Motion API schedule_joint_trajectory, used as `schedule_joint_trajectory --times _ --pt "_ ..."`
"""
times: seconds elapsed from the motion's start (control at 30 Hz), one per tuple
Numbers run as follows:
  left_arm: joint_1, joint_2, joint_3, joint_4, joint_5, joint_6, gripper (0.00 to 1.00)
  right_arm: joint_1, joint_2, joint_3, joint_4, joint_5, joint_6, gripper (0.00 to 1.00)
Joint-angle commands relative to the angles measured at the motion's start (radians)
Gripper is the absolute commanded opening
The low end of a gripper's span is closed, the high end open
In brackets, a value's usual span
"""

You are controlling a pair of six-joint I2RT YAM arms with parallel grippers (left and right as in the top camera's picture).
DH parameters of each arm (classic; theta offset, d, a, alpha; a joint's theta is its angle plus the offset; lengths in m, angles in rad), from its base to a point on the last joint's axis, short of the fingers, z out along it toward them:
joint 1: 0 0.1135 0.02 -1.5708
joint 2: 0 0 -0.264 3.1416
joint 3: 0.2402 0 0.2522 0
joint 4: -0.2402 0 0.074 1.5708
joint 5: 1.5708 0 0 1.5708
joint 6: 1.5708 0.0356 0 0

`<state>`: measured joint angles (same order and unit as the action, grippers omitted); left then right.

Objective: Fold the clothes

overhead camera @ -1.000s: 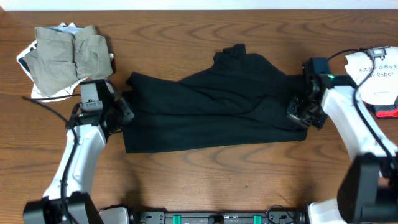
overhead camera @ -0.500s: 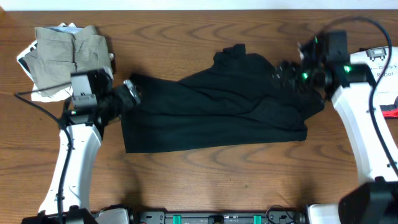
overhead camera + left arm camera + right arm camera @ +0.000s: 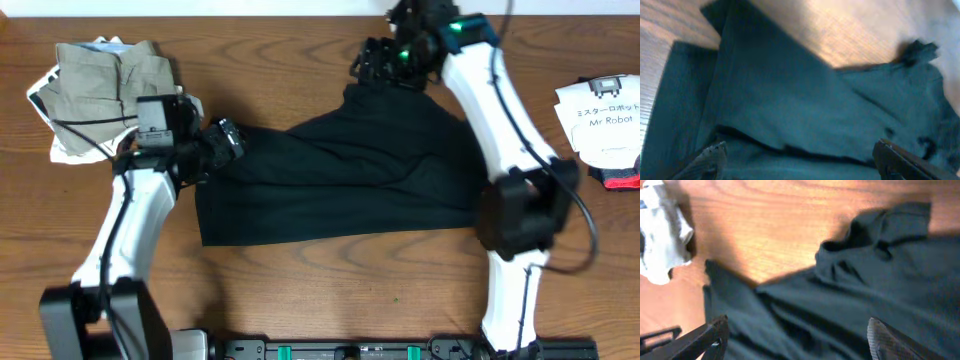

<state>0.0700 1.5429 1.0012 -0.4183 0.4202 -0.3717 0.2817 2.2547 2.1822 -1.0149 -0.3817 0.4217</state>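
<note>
The clothes' large black shirt (image 3: 340,180) lies crumpled and partly folded across the middle of the wooden table. My left gripper (image 3: 228,140) hovers over its left end, open; in the left wrist view the gripper (image 3: 800,167) has only black cloth (image 3: 790,90) under it and nothing between its fingers. My right gripper (image 3: 375,62) is above the shirt's far bunched tip (image 3: 378,88), also open. The right wrist view shows that gripper (image 3: 797,342) spread wide over the dark folds (image 3: 865,280). A folded khaki-grey garment (image 3: 110,85) rests on a white printed one (image 3: 45,100) at the back left.
A white folded shirt with print (image 3: 600,115) and a small red thing (image 3: 622,180) lie at the right edge. The right arm (image 3: 500,130) stretches over the shirt's right part. Bare wood (image 3: 340,290) runs along the front of the table.
Both grippers have opened and come off the shirt's ends. The right one has swung from the shirt's right end to its far tip. The left has risen and shifted right.
</note>
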Motion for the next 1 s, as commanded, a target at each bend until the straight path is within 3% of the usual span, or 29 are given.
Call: schedule_joint_trajectory --times 0.0,0.5,0.67,0.97 --pt "0.002 0.035 0.012 0.002 -0.027 0.014 0.97 0.020 0.074 0.104 -0.004 0.061 0.072 0.85" --pt "0.002 0.056 0.009 -0.020 -0.039 0.025 0.97 0.079 0.231 0.114 0.117 0.128 0.288 0.72" --pt "0.002 0.056 0.004 -0.019 -0.039 0.044 0.97 0.090 0.244 0.113 0.108 0.167 0.337 0.72" --pt "0.002 0.112 0.024 0.156 0.043 0.053 0.97 0.092 0.245 0.113 0.104 0.195 0.368 0.72"
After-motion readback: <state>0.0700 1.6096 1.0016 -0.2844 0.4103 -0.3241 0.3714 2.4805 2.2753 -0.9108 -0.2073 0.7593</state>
